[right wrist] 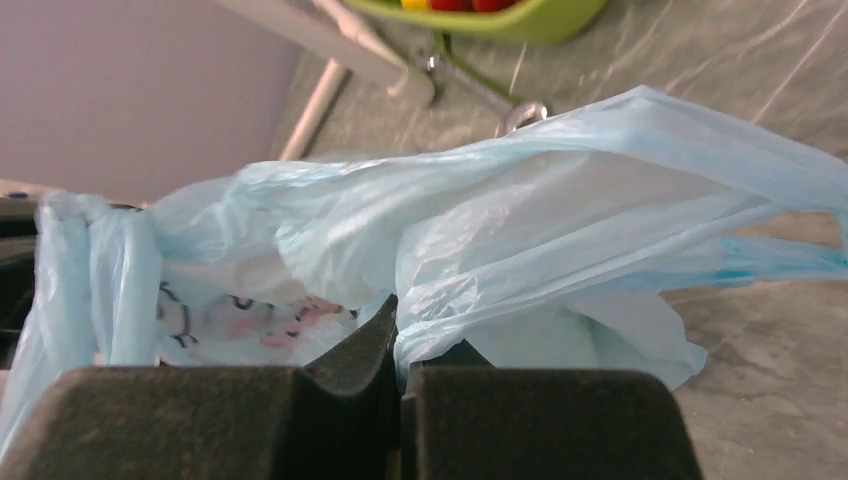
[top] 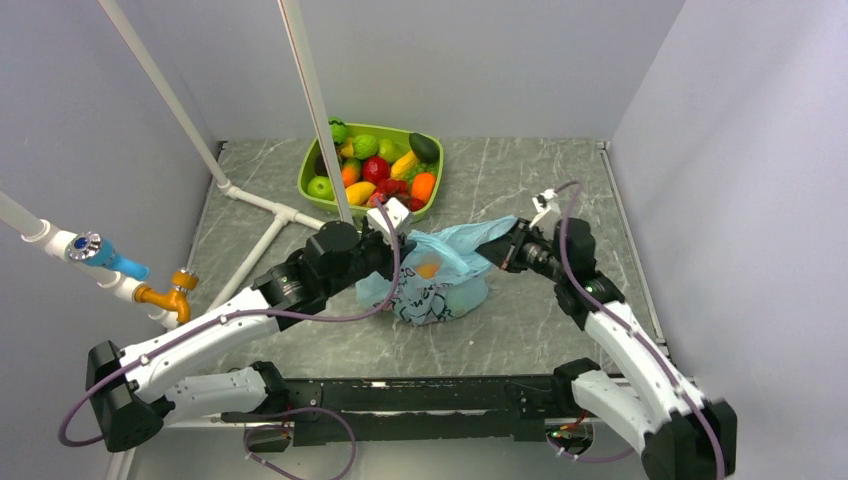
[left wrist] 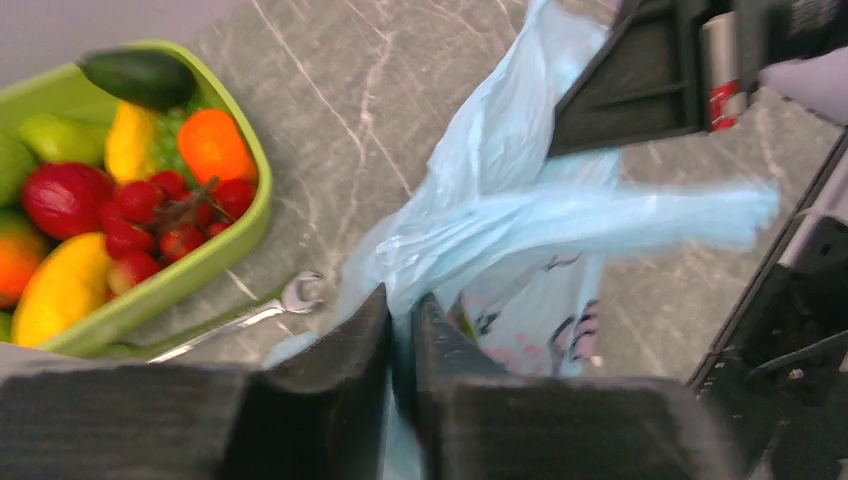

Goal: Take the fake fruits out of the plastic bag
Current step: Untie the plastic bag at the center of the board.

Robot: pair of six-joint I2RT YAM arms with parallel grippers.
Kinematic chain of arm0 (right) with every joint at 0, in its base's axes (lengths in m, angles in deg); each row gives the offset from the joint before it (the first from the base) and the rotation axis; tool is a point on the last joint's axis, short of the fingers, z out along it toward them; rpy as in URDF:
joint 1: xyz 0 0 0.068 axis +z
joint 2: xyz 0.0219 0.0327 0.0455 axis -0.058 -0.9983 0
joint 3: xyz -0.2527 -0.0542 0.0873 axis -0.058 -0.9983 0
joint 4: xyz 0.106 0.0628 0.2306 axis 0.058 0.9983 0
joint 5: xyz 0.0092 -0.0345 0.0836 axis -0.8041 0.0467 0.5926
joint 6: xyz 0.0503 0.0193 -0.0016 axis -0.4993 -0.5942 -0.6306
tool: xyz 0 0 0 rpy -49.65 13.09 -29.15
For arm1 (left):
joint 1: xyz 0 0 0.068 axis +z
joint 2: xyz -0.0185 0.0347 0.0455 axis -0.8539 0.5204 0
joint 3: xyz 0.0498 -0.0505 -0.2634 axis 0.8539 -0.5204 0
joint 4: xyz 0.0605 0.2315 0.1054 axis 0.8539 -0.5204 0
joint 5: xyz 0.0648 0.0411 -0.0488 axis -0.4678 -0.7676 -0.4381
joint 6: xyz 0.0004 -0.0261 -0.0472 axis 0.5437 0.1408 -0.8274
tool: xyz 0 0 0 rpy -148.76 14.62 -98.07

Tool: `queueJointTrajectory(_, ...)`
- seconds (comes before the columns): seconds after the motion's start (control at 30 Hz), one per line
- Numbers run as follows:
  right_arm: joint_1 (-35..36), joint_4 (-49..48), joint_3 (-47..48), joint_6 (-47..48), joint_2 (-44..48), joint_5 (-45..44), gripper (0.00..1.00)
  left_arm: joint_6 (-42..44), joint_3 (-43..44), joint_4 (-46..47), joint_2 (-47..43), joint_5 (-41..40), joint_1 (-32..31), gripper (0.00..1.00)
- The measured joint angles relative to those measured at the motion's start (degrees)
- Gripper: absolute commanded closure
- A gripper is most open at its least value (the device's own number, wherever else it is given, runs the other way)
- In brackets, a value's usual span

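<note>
Grey tabletop (top: 520, 335) spreads wide around the plastic bag (top: 460, 262), whose opposite edges the left tool (left wrist: 402, 308) and right tool (right wrist: 397, 345) pinch.

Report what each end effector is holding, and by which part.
Both hold the plastic bag: the left end effector pinches film at its top edge, and the right end effector pinches film at the opposite top edge.
</note>
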Motion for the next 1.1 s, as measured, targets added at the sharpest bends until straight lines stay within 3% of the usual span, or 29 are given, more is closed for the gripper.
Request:
queueJointTrajectory(0.07, 0.0, 1.86, -0.2, 0.07, 5.62, -4.26, 1.0, 0.24, -1.44, 0.98, -1.95, -0.57, 0.0, 0.43)
queueJointTrajectory(0.13, 0.0, 1.75, -0.24, 0.04, 11.15, -6.38, 1.0, 0.98, -2.34, 2.1, -3.63, -0.85, -0.04, 0.28)
queueJointTrajectory(0.23, 0.0, 1.14, 0.35, 0.2, 14.69, -6.97, 1.0, 1.92, -2.29, 3.63, -4.79, -0.7, -0.35, 0.16)
queueJointTrajectory(0.4, -0.11, 1.03, 0.66, 0.15, 11.41, -5.7, 1.0, 5.29, -0.09, 1.07, -3.54, 1.55, -0.98, 0.01)
queueJointTrajectory(0.53, -0.13, 1.79, 0.39, 0.17, 11.96, -5.07, 1.0, 5.97, 6.71, -4.94, -0.13, 3.78, -1.16, 0.01)
queueJointTrajectory(0.73, -0.13, 3.45, 0.39, 0.5, 13.6, -4.44, 1.0, 7.93, 28.09, -18.71, 11.8, 11.82, -3.5, 0.01)
queueJointTrajectory(0.87, -0.13, 4.74, 0.39, 0.63, 14.34, -4.44, 1.0, 12.76, 37.29, -24.9, 19.08, 8.98, -11.15, 0.0)
queueJointTrajectory(1.1, -0.13, 5.6, 0.39, 0.85, 15.67, -4.46, 1.0, 21.4, 38.88, -31.78, 28.55, -3.72, -21.31, 0.01)
